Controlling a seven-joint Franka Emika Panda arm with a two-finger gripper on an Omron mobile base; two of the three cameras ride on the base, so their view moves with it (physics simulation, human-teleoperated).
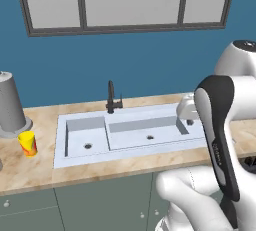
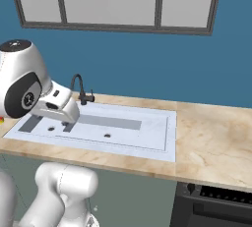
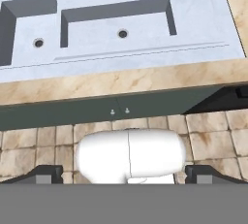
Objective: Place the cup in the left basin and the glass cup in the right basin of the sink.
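Observation:
The small yellow cup [image 1: 28,143] with red splashes stands upright on the counter, left of the sink [image 1: 62,145]. The narrow left basin [image 1: 87,139] and the wider right basin [image 1: 150,134] hold nothing; both also show in the hand view, left basin [image 3: 29,34] and right basin [image 3: 121,29]. My gripper [image 1: 189,119] [image 2: 65,122] hangs in the air near the sink's right end, far from the cup. It is open, its dark fingertips [image 3: 46,172] wide apart with nothing between them. The glass cup is out of view.
A slim black faucet [image 1: 112,99] rises behind the sink. A tall opaque grey cylinder [image 1: 10,106] stands at the back left, just behind the cup. A dark oven [image 2: 211,195] sits under the bare marble counter [image 2: 211,137]. Grey cabinet fronts [image 3: 121,109] run below.

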